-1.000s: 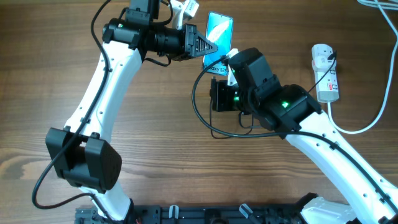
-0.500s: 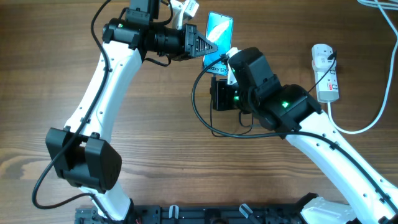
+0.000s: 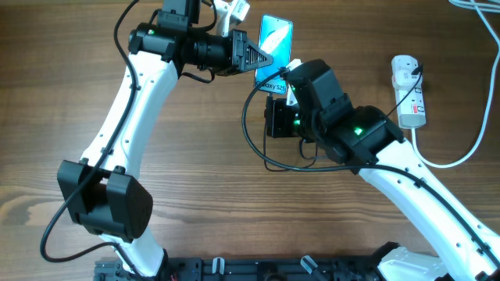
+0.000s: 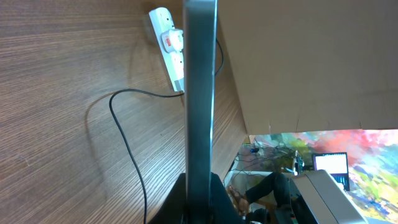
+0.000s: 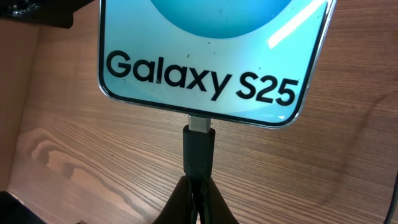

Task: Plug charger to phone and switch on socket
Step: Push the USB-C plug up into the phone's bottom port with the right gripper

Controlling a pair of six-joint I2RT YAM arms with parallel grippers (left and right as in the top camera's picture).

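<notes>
**Overhead.** The left gripper (image 3: 261, 59) is clenched on one long edge of the phone (image 3: 276, 34), which is held in the air above the far middle of the table (image 3: 203, 179) with its cyan screen facing up. The right gripper (image 3: 286, 76) meets the phone's near short end; from here its jaws are hidden under the wrist. The charger (image 3: 244, 129) loops as a thin black cable beside the right wrist. The socket (image 3: 410, 94) lies well apart at the right edge, with a white cable (image 3: 469, 148) curving past it.

**Left wrist.** The phone (image 4: 200, 93) is seen edge-on as an upright grey slab, gripped at its base by the left gripper (image 4: 199, 196). Beyond it the socket (image 4: 169, 46) lies flat on the wood, and the charger (image 4: 129, 143) runs from it across the table (image 4: 56, 93).

**Right wrist.** The right gripper (image 5: 196, 196) is clamped on the charger (image 5: 198, 149) just behind its connector. The metal tip touches the middle of the lower edge of the phone (image 5: 211, 56), under the words "Galaxy S25". Whether it is fully seated cannot be told.
</notes>
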